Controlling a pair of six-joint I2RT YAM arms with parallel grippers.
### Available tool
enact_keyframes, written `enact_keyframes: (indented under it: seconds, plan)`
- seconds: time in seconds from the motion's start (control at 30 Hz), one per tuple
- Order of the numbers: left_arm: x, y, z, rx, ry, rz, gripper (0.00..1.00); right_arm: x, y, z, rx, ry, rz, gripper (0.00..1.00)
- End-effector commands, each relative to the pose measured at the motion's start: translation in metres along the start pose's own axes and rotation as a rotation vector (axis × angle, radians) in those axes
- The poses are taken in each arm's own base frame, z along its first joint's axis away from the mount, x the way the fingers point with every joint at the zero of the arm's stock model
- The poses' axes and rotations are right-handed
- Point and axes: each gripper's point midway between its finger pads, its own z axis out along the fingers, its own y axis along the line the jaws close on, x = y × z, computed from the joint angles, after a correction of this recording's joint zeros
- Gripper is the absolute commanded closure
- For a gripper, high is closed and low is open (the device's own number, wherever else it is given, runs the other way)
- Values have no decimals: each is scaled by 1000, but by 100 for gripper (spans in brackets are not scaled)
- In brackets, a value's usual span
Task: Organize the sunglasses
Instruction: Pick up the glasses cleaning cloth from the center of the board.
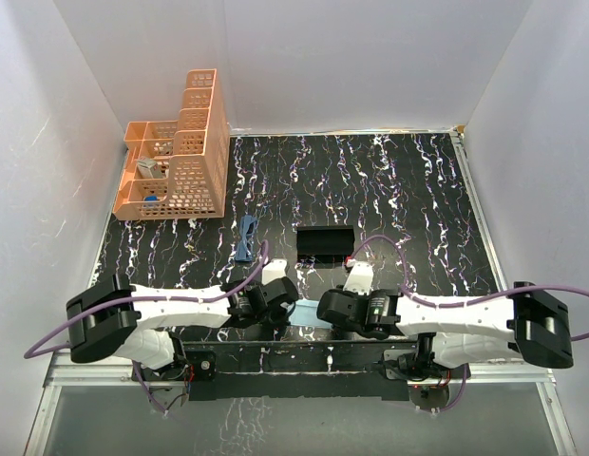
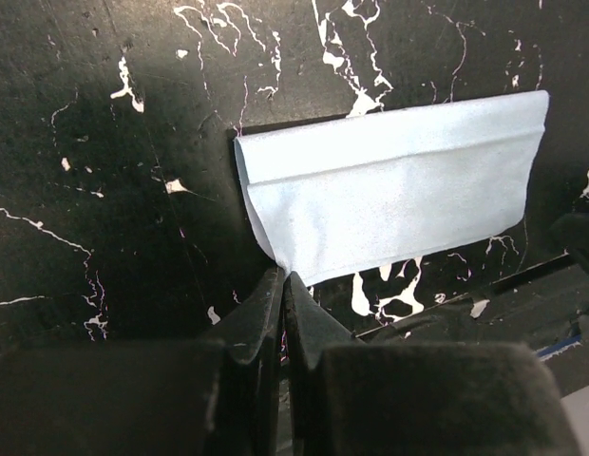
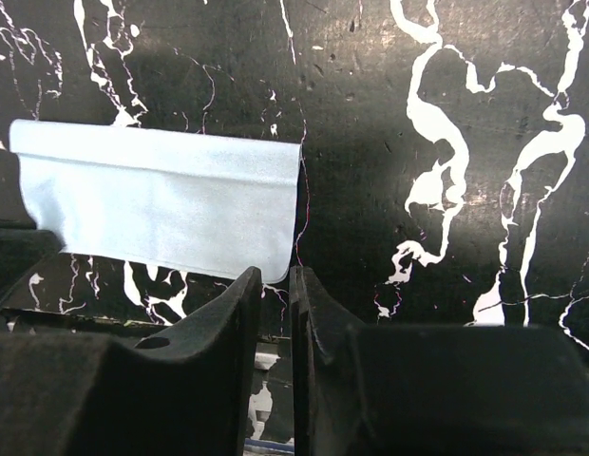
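The dark blue folded sunglasses (image 1: 245, 237) lie on the black marbled table, left of the black oblong case (image 1: 325, 243). A light blue cloth (image 1: 305, 314), folded over into a strip, lies between my two grippers near the front edge. My left gripper (image 1: 280, 300) is shut on the cloth's near left corner, as seen in the left wrist view (image 2: 283, 277). The cloth (image 2: 389, 195) stretches right from it. My right gripper (image 1: 329, 308) stands at the cloth's (image 3: 161, 199) near right corner with a narrow gap between its jaws (image 3: 274, 277), holding nothing.
An orange stepped mesh organizer (image 1: 180, 157) with small items in its compartments stands at the back left. White walls close in the table on three sides. A metal rail (image 1: 294, 361) runs along the front edge under the arm bases.
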Motion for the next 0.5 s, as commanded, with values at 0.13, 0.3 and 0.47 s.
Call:
enact_keyframes:
  seconds: [0.13, 0.3, 0.47]
  plan:
    - [-10, -4, -10, 69, -46, -32, 100, -1, 20, 1, 10, 2, 29, 82]
    - [-10, -4, -10, 69, -45, -27, 100, 0, 20, 1, 20, 4, 27, 82]
    - [-9, -6, -9, 72, -40, -22, 100, 3, 17, 3, 46, 11, 14, 82]
